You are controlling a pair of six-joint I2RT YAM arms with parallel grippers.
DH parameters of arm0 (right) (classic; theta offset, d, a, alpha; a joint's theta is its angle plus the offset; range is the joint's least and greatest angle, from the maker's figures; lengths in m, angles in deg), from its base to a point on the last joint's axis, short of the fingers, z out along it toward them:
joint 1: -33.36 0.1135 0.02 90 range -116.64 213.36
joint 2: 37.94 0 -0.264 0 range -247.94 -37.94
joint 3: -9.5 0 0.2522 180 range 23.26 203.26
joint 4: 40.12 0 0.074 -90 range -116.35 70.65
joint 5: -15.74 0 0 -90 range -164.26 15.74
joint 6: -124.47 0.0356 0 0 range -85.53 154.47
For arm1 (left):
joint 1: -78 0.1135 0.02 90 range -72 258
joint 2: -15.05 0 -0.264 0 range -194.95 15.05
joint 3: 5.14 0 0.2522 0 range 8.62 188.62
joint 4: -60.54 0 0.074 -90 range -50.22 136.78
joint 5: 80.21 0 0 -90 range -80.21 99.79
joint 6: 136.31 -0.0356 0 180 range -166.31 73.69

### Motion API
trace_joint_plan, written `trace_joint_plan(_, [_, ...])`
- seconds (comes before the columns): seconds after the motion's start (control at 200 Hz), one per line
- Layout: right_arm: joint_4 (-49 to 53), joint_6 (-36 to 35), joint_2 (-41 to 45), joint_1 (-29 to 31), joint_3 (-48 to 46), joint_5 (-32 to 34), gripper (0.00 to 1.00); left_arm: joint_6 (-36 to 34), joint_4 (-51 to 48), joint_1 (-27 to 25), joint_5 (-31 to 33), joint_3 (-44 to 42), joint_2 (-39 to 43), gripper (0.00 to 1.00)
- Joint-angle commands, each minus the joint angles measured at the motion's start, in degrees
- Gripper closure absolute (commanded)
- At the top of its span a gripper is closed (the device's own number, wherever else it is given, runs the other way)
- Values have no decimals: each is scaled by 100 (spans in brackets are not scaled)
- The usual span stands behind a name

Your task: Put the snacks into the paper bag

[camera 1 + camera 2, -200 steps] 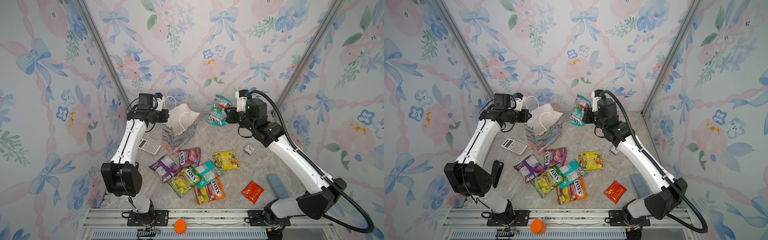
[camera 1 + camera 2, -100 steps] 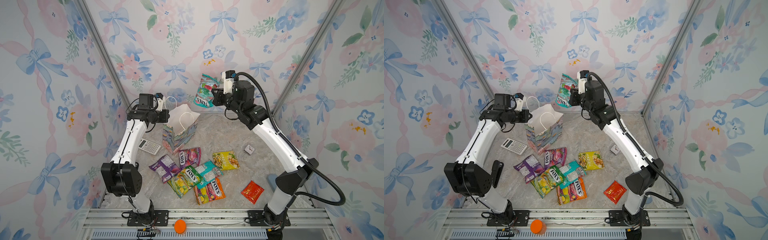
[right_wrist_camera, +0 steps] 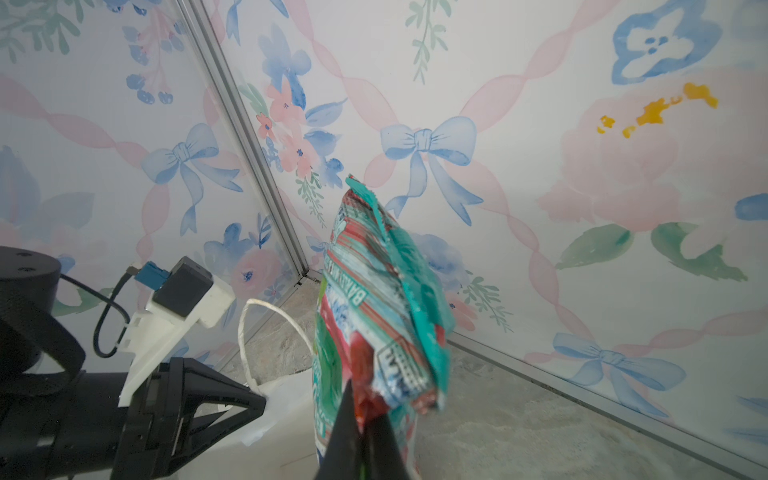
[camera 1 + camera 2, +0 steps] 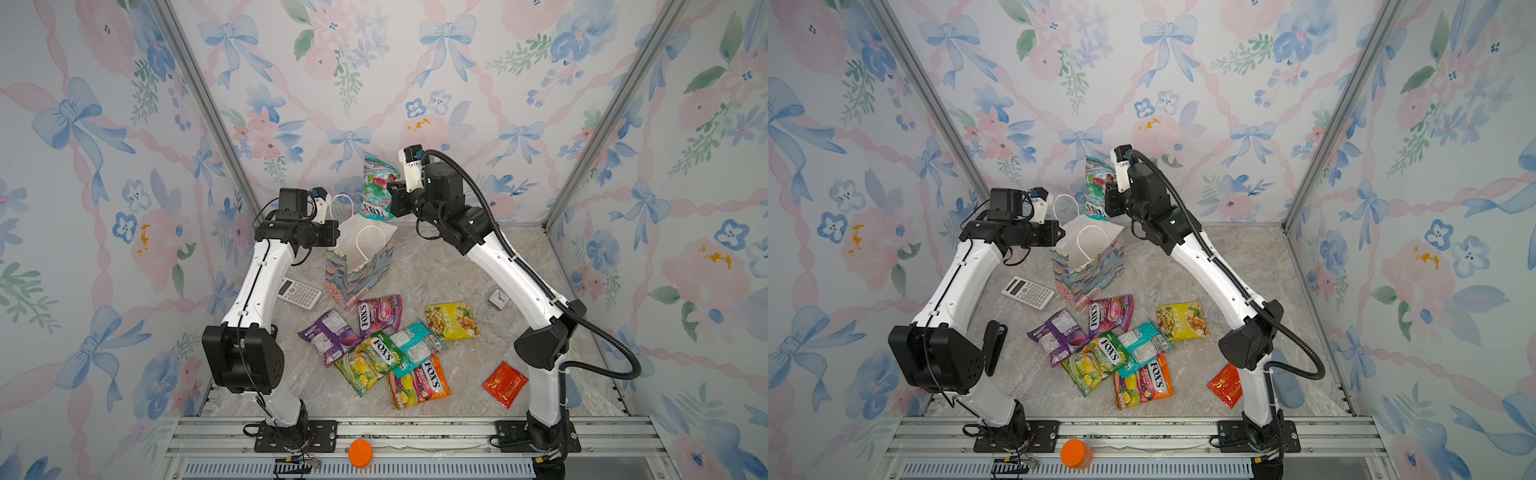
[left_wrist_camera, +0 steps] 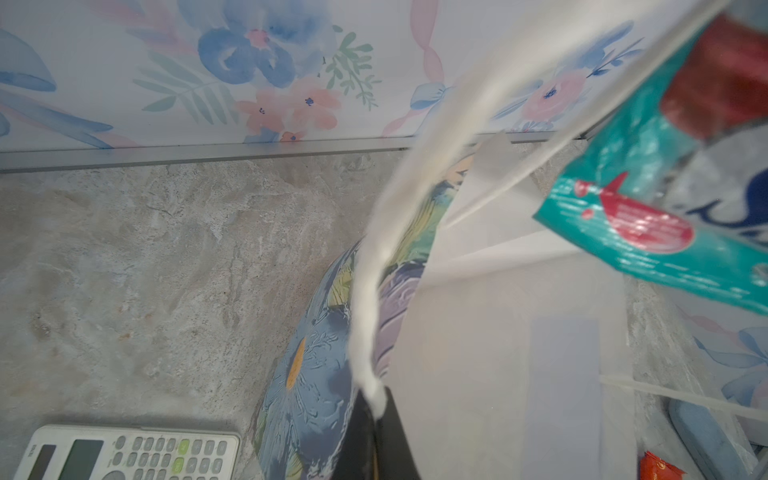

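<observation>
Packets lie heaped at the middle of the table (image 4: 440, 266) in both top views. A purple packet (image 4: 328, 334), a pink packet (image 4: 378, 313), a green-yellow packet (image 4: 368, 363), a teal packet (image 4: 417, 343) and an orange packet (image 4: 428, 376) overlap one another. A yellow packet (image 4: 452, 321) sits just beside them at 3 o'clock, and a red sachet (image 4: 505, 384) lies apart at 4 o'clock. The paper bag (image 4: 359, 262) stands open at 12 o'clock of the heap, its foot just beside the pink packet. The left claw (image 5: 376, 409) is clamped tight on the bag's white cord handle (image 5: 365, 324), at 9 o'clock of the bag's mouth. The right claw (image 3: 361, 424) is closed on the edge of a teal-and-red packet (image 4: 376, 189). It holds that packet upright in the air at 12 o'clock of the bag, with the packet's lower edge by the bag's far rim. A calculator (image 4: 299, 293) lies flat at 8 o'clock of the bag, partly under the left arm. A small clock (image 4: 498, 298) rests at 2 o'clock of the yellow packet.
</observation>
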Motion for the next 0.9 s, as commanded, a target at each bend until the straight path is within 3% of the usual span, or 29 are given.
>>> trace_joint_plan(0.0, [-73,-251,-10,152,223,170,100,75,-95,-29,-122,-60,116,100])
trace_joint_plan(0.37, [-340,-332,-176,198,153,158,100,73,-94,-29,-149,-59,117,100])
trace_joint_plan(0.73, [-263,-184,-717,220,787,-93,100,75,-92,-29,-195,-58,116,100])
trace_joint_plan(0.895, [-329,-86,-487,266,456,-135,100,83,-93,-24,-151,-67,109,100])
